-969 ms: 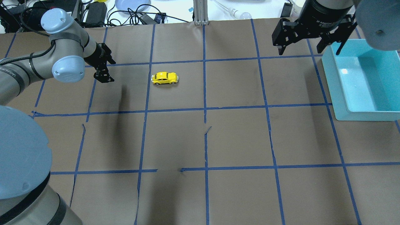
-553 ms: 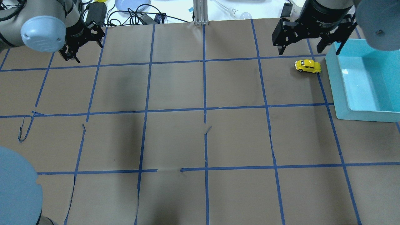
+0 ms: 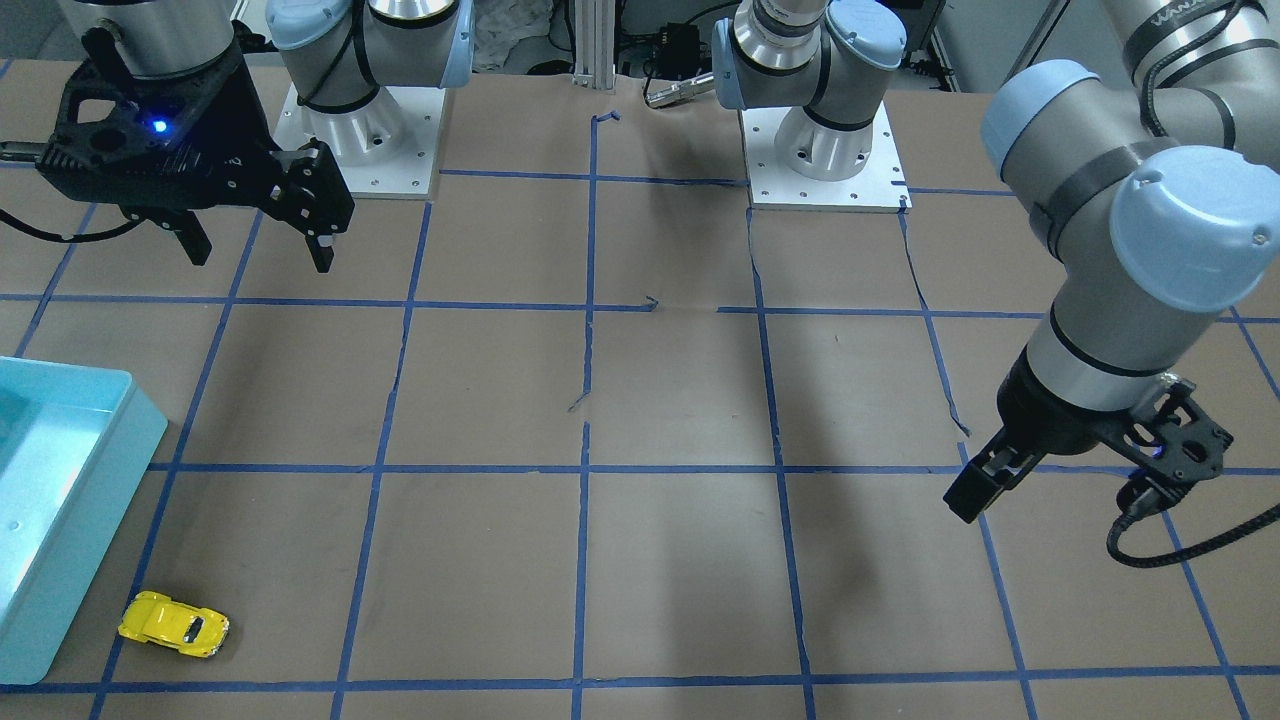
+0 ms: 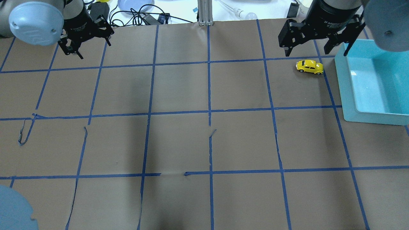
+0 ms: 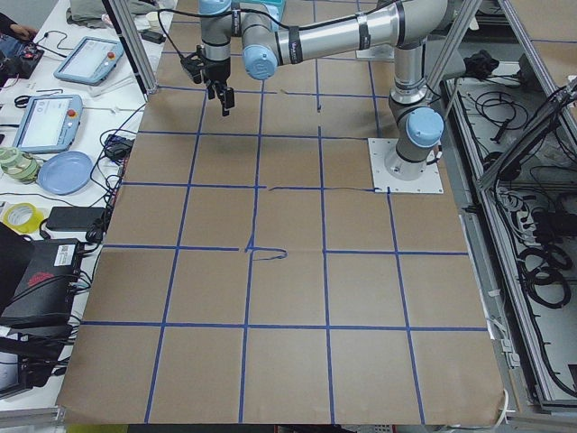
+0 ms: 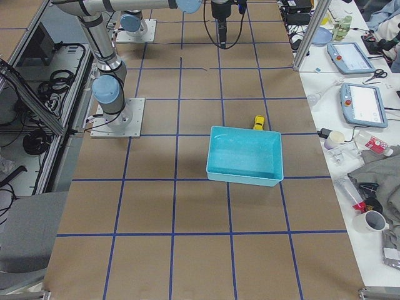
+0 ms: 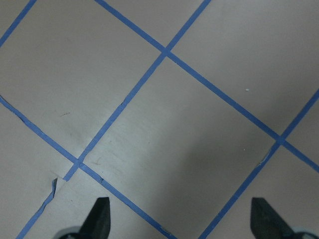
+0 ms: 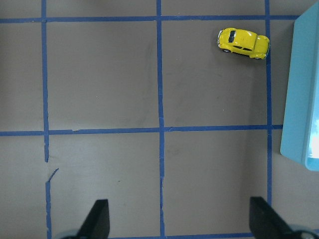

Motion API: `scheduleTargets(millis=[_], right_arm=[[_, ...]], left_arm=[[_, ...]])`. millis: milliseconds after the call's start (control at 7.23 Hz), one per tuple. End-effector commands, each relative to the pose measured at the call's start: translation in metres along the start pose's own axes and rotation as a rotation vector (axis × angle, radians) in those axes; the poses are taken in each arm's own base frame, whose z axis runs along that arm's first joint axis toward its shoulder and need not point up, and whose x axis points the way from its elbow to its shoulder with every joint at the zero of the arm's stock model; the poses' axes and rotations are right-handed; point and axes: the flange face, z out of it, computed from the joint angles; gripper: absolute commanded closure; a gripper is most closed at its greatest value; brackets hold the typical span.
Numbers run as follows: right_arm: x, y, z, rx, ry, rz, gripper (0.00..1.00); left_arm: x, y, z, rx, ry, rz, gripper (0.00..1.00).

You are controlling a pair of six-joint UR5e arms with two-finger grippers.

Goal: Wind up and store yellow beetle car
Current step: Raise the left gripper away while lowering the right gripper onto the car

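- The near half of the table [image 4: 243, 198] carries only brown paper and blue tape. The work lies at the far right.
- The teal bin [image 4: 377, 117] sits at the table's right edge, open side up. It is probably where the car gets stored.
- The yellow beetle car [image 4: 309, 67] stands on its wheels on the table. It is just beside the bin's left wall at the far corner, and apart from it in the right wrist view [image 8: 243, 43].
- The right claw [image 4: 307, 51] hangs above the table with its fingers spread wide and nothing between them. In the overhead view it hangs almost over the car.
- The step in hand looks like the pick for storing. I cannot tell from these views whether the spring is wound.
- To do it well, centre the claw over the roof and turn the wrist so the fingers close across the car's narrow flanks.
- Come straight down, because a glancing touch would likely set the car rolling.
- Mind the finger nearest the bin wall, then lift well clear of the rim before crossing over.
- The left claw [image 4: 92, 48] is at the far left corner, open wide and empty. It is best left there.
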Motion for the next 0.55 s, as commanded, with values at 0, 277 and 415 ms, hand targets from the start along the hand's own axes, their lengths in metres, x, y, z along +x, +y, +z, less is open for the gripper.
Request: scheduleTargets(millis=[0, 277, 415], right_arm=[[0.009, -0.006, 0.008, -0.016, -0.001, -0.276, 0.00], [0.028, -0.046, 0.051, -0.058, -0.035, -0.527, 0.00], [0.048, -0.062, 0.055, -0.041, -0.060, -0.626, 0.00]], left_arm=[[-0.011, 0.010, -0.027, -0.036, 0.021, 0.096, 0.00], [0.011, 0.059, -0.069, -0.077, 0.152, 0.228, 0.00], [0.020, 0.078, -0.078, -0.078, 0.155, 0.288, 0.00]])
